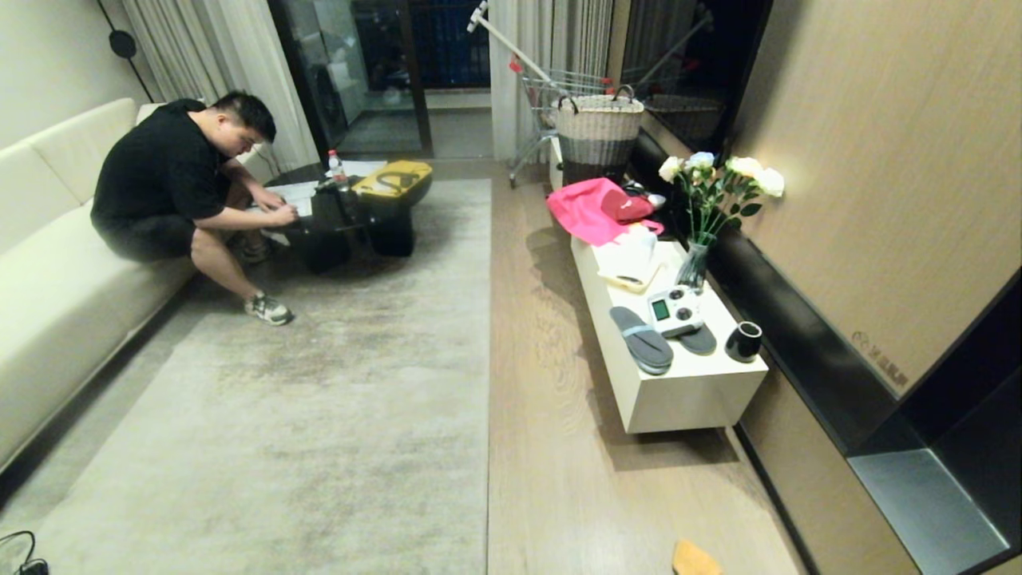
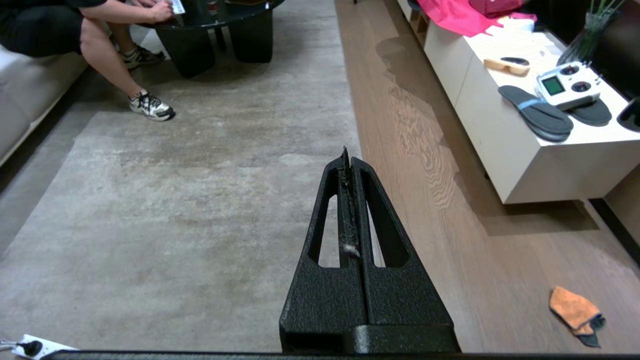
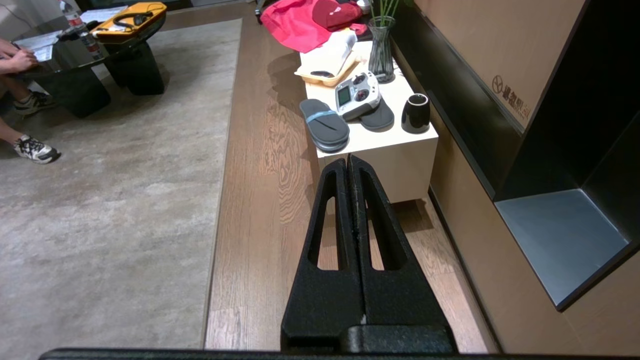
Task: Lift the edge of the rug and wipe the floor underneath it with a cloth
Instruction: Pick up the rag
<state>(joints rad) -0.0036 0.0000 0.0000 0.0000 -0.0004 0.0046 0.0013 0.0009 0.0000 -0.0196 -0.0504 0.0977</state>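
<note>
Wood floor [image 1: 559,447] runs up the middle of the room in my head view, with the big grey rug on its left, and the rug edge [image 1: 489,359] lies flat in a straight line along the planks. A person [image 1: 180,188] sits on the white sofa [image 1: 48,287] bent over a dark coffee table [image 1: 351,220]. On my right stands a low white cabinet [image 1: 687,391] with grey slippers [image 1: 641,339], a remote controller [image 1: 675,310], a black cup [image 1: 743,341], a vase of white roses [image 1: 715,208] and a pink bag [image 1: 595,209]. Only a bit of the orange cloth [image 1: 695,559] shows at the very bottom, on the bare floor. From my left wrist I see my left gripper [image 2: 348,162] pressed shut with nothing in it but a little fluff, up in the air over the rug edge [image 2: 356,150]. The cloth [image 2: 575,312] lies crumpled on the floor [image 2: 450,225], well apart from the rug, with a teal bit at one end. From my right wrist I see my right gripper [image 3: 348,162] pressed shut and empty too, up over the floor [image 3: 260,200] near the cabinet [image 3: 395,165], with the rug edge [image 3: 220,190] flat off to one side.
</note>
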